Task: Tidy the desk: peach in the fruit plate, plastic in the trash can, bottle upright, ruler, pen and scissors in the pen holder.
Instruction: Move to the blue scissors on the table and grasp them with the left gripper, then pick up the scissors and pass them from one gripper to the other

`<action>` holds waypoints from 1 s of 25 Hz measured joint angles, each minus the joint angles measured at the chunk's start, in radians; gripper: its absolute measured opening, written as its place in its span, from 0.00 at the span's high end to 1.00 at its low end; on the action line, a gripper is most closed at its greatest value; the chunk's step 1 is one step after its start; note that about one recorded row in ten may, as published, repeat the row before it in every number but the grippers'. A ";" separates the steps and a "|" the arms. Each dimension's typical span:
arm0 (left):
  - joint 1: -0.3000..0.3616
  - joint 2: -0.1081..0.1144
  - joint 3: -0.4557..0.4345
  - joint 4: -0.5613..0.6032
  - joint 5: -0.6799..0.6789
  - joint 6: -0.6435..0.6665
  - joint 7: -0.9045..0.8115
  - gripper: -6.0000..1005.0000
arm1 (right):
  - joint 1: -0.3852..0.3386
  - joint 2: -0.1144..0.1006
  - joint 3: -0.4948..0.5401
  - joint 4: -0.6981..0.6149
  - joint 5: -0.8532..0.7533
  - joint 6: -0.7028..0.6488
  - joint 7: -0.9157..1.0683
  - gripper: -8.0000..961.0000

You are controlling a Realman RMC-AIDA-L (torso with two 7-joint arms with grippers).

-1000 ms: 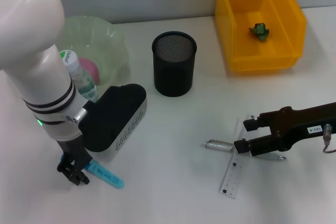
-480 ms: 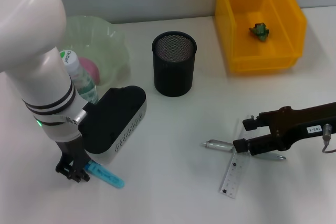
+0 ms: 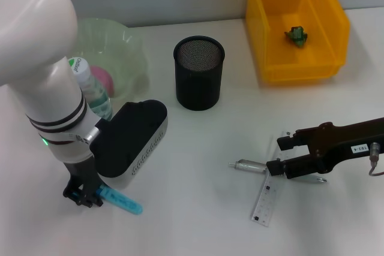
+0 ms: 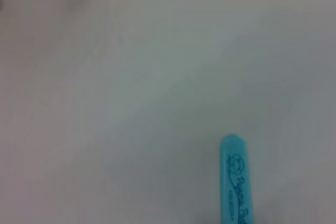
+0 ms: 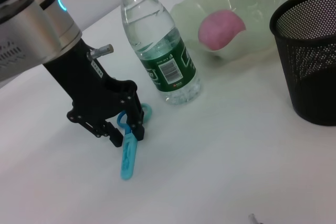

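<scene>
Two grippers sit low in your head view. At lower left, the left gripper [image 3: 83, 197] stands on the desk [image 3: 192, 166], fingers narrowed about the blue handles of the scissors [image 3: 120, 201], which lie flat. At lower right, the right gripper [image 3: 277, 159] rests with its jaws part open, one finger over the ruler [image 3: 266, 195] and pen [image 3: 247, 165]. Farther up: bottle [image 3: 91, 88] upright, peach [image 3: 99, 78] in the fruit plate [image 3: 123, 43], pen holder [image 3: 199, 71] centre, trash can [image 3: 296, 23] upper right.

Blue-handled scissors in a light blue blade cover [image 3: 120, 201] lie flat on the plain white desk [image 3: 192, 148], near its front-left.
</scene>
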 joint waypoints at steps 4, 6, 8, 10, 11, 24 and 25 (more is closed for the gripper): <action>0.003 0.000 0.004 -0.001 0.002 -0.003 -0.003 0.68 | -0.002 0.000 0.000 -0.005 0.002 -0.002 0.001 0.18; 0.004 0.000 0.005 0.000 0.004 -0.005 -0.005 0.70 | -0.003 0.000 0.000 -0.005 0.002 -0.003 0.001 0.18; 0.004 0.000 0.005 0.000 0.004 -0.005 -0.005 0.72 | -0.003 0.000 0.000 -0.005 0.002 -0.003 0.001 0.18; 0.005 0.000 0.005 0.005 0.011 -0.008 -0.013 0.73 | -0.003 0.000 0.000 -0.005 0.002 -0.003 0.001 0.18; 0.005 0.000 0.005 0.007 0.017 -0.009 -0.016 0.74 | -0.003 0.000 0.000 -0.006 0.002 -0.003 0.001 0.18; 0.009 0.000 -0.037 0.083 0.016 0.108 -0.092 0.75 | -0.002 -0.003 0.001 -0.009 0.002 -0.015 -0.005 0.18; 0.010 0.000 -0.042 0.093 0.017 0.119 -0.103 0.75 | -0.002 -0.003 0.002 -0.009 0.002 -0.015 -0.006 0.18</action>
